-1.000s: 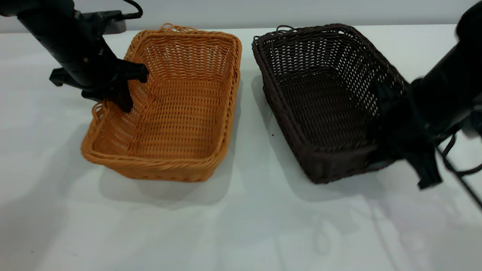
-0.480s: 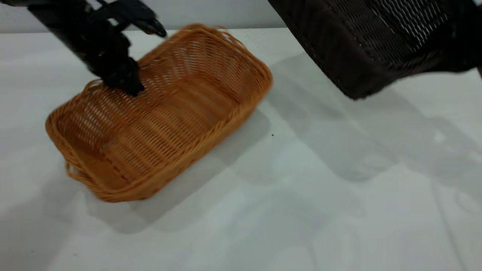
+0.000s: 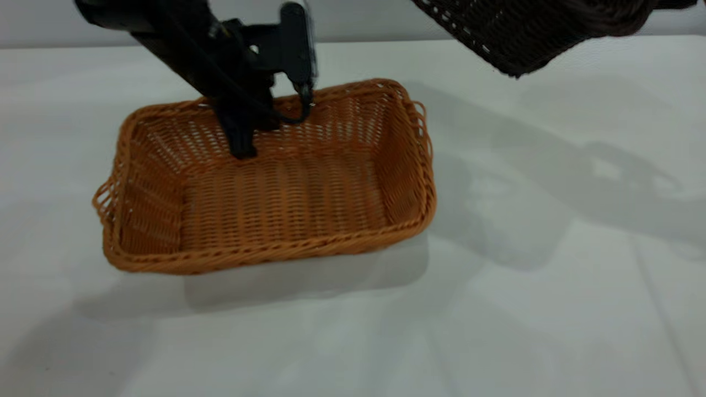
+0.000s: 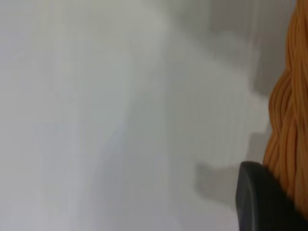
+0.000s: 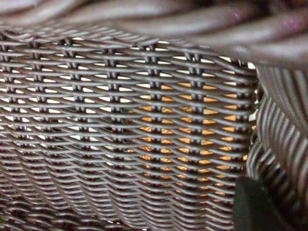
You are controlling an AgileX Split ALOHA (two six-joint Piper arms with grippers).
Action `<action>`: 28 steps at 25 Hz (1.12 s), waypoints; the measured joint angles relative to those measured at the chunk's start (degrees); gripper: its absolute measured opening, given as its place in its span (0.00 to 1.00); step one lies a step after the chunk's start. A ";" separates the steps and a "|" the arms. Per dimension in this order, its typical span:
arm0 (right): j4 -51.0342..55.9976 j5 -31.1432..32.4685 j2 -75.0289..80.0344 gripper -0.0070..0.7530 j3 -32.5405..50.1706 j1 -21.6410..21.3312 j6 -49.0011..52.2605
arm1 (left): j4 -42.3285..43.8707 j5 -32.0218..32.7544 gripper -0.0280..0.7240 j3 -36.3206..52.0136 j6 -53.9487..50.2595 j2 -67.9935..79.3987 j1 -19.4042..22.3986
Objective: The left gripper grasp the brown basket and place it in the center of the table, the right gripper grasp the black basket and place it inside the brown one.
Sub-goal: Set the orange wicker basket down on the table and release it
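Currently the brown basket sits on the white surface, a bit toward 9 o'clock of the middle, long axis running 9 to 3 in the exterior view. The left gripper is seen at the far long wall, near 12 o'clock of the basket, one finger inside the wall and one outside at the braided rim; the jaws look closed onto that wall. In the left wrist view a black fingertip is pressed against the orange weave.

The black basket is held up off the surface at about 1 o'clock of the brown one, tilted, mostly cut off by the frame edge. The right gripper is not seen in the exterior view; in the right wrist view dark weave fills the frame beside one black fingertip, so a grip on the black basket is judged likely.

Key relation: the brown basket lies toward 7 o'clock and below the lifted black basket; orange shows through the dark weave. The right arm is the one placed for nesting.

Count: one brown basket, one black basket, two arms
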 joint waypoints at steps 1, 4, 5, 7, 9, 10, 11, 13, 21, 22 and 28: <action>-0.05 0.05 0.00 0.13 -0.28 0.00 0.14 | 0.88 -0.40 0.14 -0.29 0.20 0.25 -0.39; -0.35 0.11 0.00 0.13 -0.44 0.00 0.25 | 4.30 -2.75 0.14 -0.44 0.28 0.50 -1.52; -0.46 0.11 0.00 0.13 -0.44 0.00 0.25 | 5.41 -3.74 0.14 -0.44 0.15 0.62 -1.76; -0.84 0.11 0.00 0.13 -0.44 0.00 0.25 | 6.51 -4.99 0.14 -0.44 -1.03 0.81 -2.05; -0.90 0.11 0.00 0.13 -0.44 0.00 0.25 | 7.23 -5.78 0.14 -0.44 -2.54 0.81 -2.11; -0.90 0.11 0.00 0.13 -0.44 0.00 0.25 | 7.51 -6.27 0.14 -0.44 -3.35 0.81 -2.11; -0.96 0.11 0.00 0.13 -0.44 -0.02 0.25 | 7.73 -6.58 0.15 -0.44 -3.84 0.81 -2.11; -0.96 0.11 0.00 0.13 -0.44 -0.07 0.25 | 7.97 -7.36 0.17 -0.44 -4.54 0.81 -2.11; -0.19 0.11 0.05 0.13 -1.78 -1.21 0.40 | 11.04 -14.39 0.52 -0.44 -10.77 1.68 -2.22; -0.19 0.18 0.05 0.13 -2.45 -1.64 0.47 | 12.57 -15.45 0.56 -0.44 -12.27 1.68 -2.35; 0.08 0.61 0.05 0.13 -7.66 -4.84 1.83 | 17.67 -17.73 0.63 0.09 -19.29 -1.65 -3.30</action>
